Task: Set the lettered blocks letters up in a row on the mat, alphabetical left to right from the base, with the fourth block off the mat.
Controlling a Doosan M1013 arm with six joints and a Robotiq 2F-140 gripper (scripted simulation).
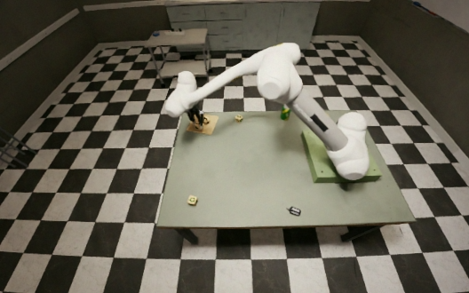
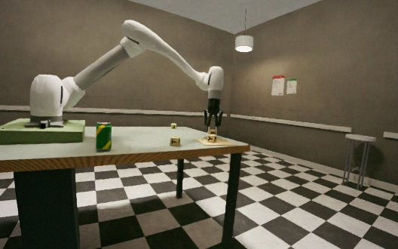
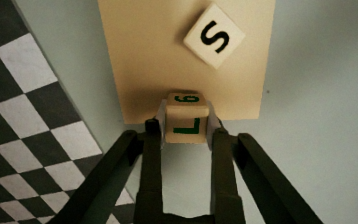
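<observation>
My gripper (image 2: pixel 213 130) (image 3: pixel 186 109) is shut on a wooden block with a green L on top, lying sideways in the wrist view, and a 6 or 9 on one side. It holds this block low over one edge of the tan mat (image 1: pixel 212 129) (image 2: pixel 226 142) (image 3: pixel 145 55); whether it touches is unclear. A block with a black S (image 3: pixel 215 36) (image 2: pixel 212 139) lies on the mat, turned askew, apart from the held block. A third block (image 1: pixel 239 118) (image 2: pixel 175 141) sits off the mat. A fourth block (image 1: pixel 192 201) (image 2: pixel 173 126) sits at the table's other side; its top marking is small.
A green and yellow can (image 1: pixel 285 113) (image 2: pixel 104 136) stands between the mat and the robot's green base plinth (image 1: pixel 321 170) (image 2: pixel 41 132). A small black object (image 1: pixel 294 210) lies near the table edge in the top view. The mat lies near a table corner.
</observation>
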